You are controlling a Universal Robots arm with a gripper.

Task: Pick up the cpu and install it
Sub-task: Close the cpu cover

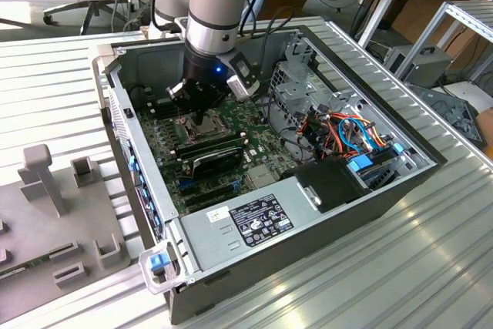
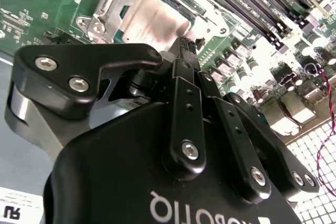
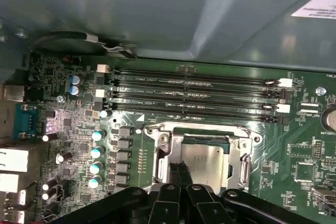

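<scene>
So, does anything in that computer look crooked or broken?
Nothing stands out. The cpu lies flat and square in its socket; the shut gripper is poised at the cpu's edge.

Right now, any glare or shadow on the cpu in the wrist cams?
First wrist view: the cpu is evenly lit with a faint sheen and no hard glare; the gripper covers part of it. Second wrist view: its metal top washes out pale. Exterior view: the arm darkens the motherboard beneath it.
</scene>
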